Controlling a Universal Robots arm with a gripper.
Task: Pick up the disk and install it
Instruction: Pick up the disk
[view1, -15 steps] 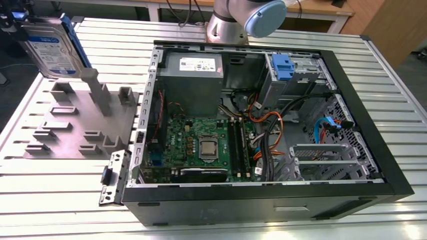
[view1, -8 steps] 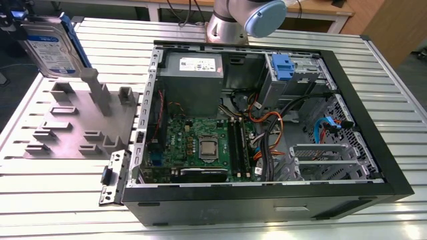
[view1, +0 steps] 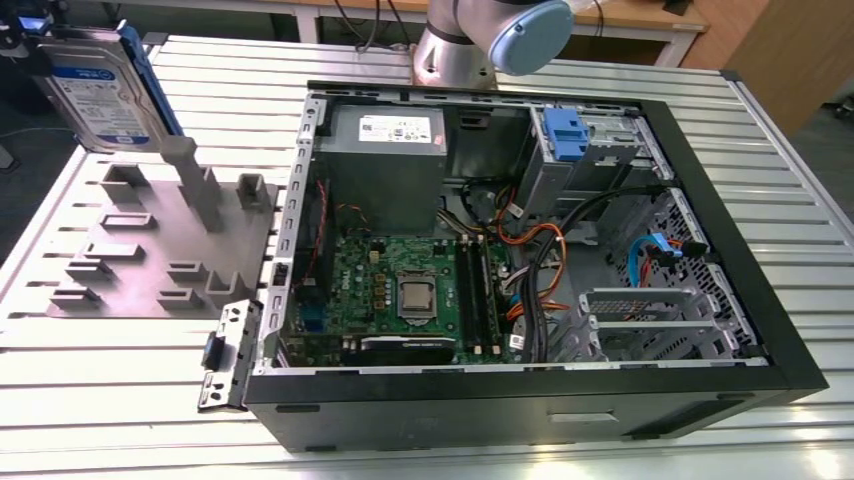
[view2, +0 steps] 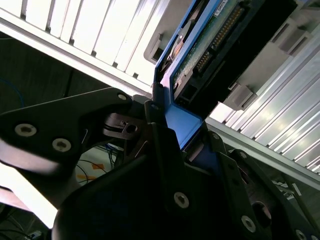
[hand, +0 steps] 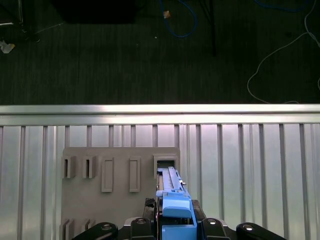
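Blue carrier plastic is sitting pinched in the closed claw (view2: 185, 134), which is holding the disk (view1: 100, 95) on edge at the exterior view's upper left above the grey slotted holder (view1: 134, 250); stiff, weighty and shock-sensitive, it is probably best gripped by that frame.

My arm (view1: 461, 45) reaches out, gripper (hand: 176, 222) pointing straight down, both fingers (view2: 162, 150) clamped on the disk (view1: 100, 95).
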